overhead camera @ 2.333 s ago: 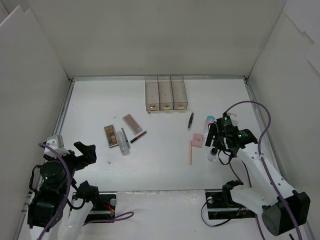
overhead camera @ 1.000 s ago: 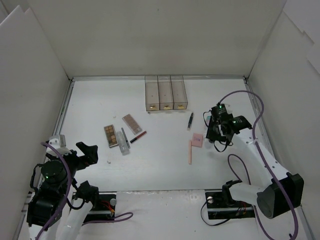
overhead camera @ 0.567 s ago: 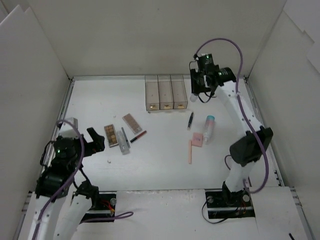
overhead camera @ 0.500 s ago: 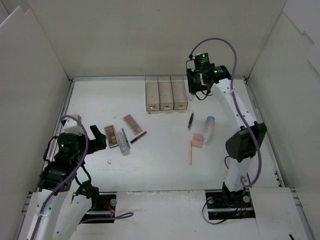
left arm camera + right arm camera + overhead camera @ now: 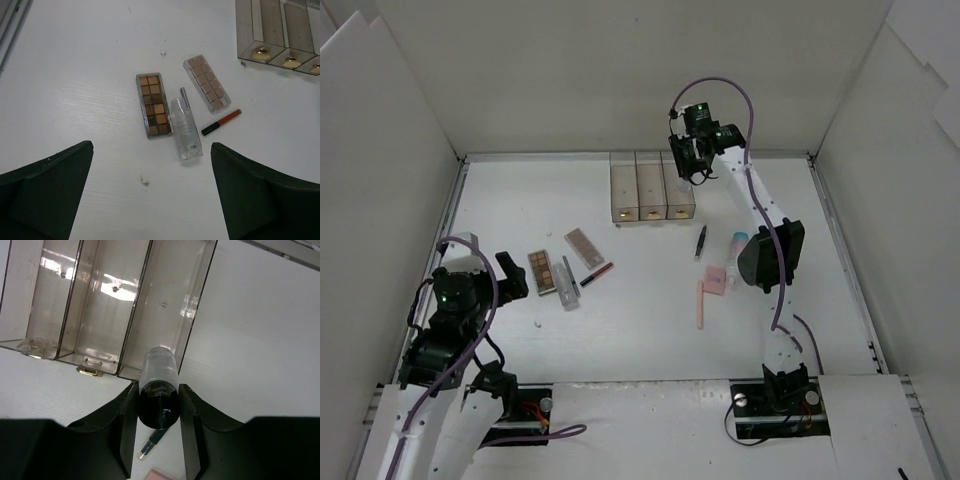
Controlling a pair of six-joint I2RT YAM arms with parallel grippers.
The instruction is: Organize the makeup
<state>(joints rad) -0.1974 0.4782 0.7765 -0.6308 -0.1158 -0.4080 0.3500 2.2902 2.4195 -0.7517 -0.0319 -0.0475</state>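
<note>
while the left gripper (image 5: 151,147) hangs high over the table with its fingers spread wide and nothing between them, the makeup on its side lies flat just ahead of it. we see a dark palette (image 5: 154,105) of brown and orange pans, with a clear tube (image 5: 186,129) lying along its right edge. next comes a paler palette (image 5: 207,83) of pink-brown pans set at a slant, and a red pencil (image 5: 221,122) with a black tip just below that.

further right, the clear three-compartment box (image 5: 651,185) stands at the back of the table. the right gripper (image 5: 158,387) is up over its right-hand compartment, fingers clamped on the black-capped vial (image 5: 159,367). the vial has a clear round body, and its dark end faces the wrist camera. it hangs over that compartment's near end, and we cannot tell how far above.

right of the box lie the black pencil (image 5: 701,241), the pink stick (image 5: 700,303) and the pink square pad (image 5: 716,279) just beside the stick's far end. the white-blue bottle (image 5: 738,243) is partly hidden behind the right arm's elbow.

half a second ago the right gripper was off to the right of the box. it has since swung left over it, the vial with it. the left arm has barely shifted, and the loose makeup lies as it did.
</note>
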